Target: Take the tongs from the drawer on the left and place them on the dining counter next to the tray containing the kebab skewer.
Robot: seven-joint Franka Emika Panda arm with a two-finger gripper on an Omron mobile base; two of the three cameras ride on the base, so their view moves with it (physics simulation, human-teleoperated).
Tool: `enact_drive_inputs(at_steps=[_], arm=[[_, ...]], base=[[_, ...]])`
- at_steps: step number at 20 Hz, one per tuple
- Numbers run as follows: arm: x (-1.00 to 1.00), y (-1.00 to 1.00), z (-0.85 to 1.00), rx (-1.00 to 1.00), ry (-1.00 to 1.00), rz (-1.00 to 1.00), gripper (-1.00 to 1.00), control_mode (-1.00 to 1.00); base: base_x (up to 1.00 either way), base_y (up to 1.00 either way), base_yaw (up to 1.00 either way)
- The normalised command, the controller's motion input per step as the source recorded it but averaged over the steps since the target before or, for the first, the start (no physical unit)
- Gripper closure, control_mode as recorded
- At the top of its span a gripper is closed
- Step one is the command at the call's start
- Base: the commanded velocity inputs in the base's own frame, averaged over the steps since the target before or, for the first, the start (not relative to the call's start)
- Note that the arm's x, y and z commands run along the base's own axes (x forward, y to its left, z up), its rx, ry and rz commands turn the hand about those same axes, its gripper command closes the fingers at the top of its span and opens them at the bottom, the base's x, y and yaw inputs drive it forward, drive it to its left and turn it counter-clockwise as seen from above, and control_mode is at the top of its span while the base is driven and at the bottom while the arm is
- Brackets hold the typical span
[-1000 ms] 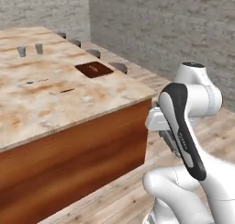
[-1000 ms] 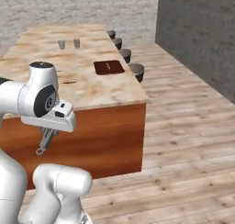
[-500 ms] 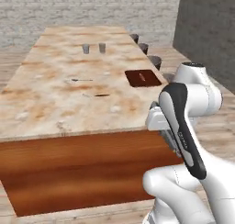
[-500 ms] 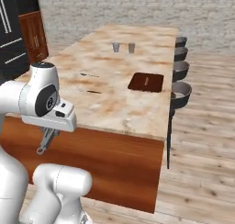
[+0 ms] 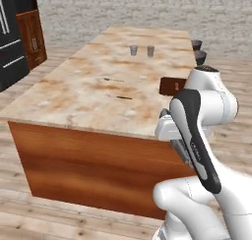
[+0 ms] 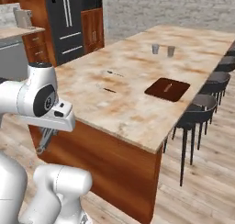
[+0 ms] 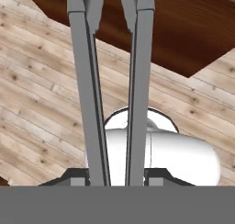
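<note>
In the right base view, the tongs [image 6: 46,138] hang down at the far left from under the white hand, in front of the counter's [image 6: 137,103] reddish wood side. The hand view shows them close up: two grey arms [image 7: 87,81] run up the picture side by side, a narrow gap between them, and the gripper [image 7: 115,177] is closed on them at their lower end, its dark fingertips [image 7: 75,175] pressed against the outer faces of the arms. Behind the tongs lie a plank floor [image 7: 36,81] and the dark wood of the counter base. On the marbled top, near its middle, lie two small thin dark utensils [image 6: 110,90]; farther right sits the dark brown tray [image 6: 167,89] with a skewer in it, near the right edge. Two small grey cups [image 6: 163,49] stand at the far end, and black stools [image 6: 202,108] line the right side.
</note>
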Motion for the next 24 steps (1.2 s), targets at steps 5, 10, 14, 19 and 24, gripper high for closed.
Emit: enact_drive_inputs(at_steps=[5,10,14,19,24], arm=[[0.0,0.0,0.0,0.0,0.0,0.0,1.0,1.0],[0.0,0.0,0.0,0.0,0.0,0.0,1.0,1.0],[0.0,0.0,0.0,0.0,0.0,0.0,1.0,1.0],[0.0,0.0,0.0,0.0,0.0,0.0,1.0,1.0],[0.0,0.0,0.0,0.0,0.0,0.0,1.0,1.0]], base=[[0.32,-0.97,0.69],[0.11,-0.97,0.71],[-0.31,-0.76,0.81],[-0.1,-0.36,0.99],[-0.59,-0.68,0.6]])
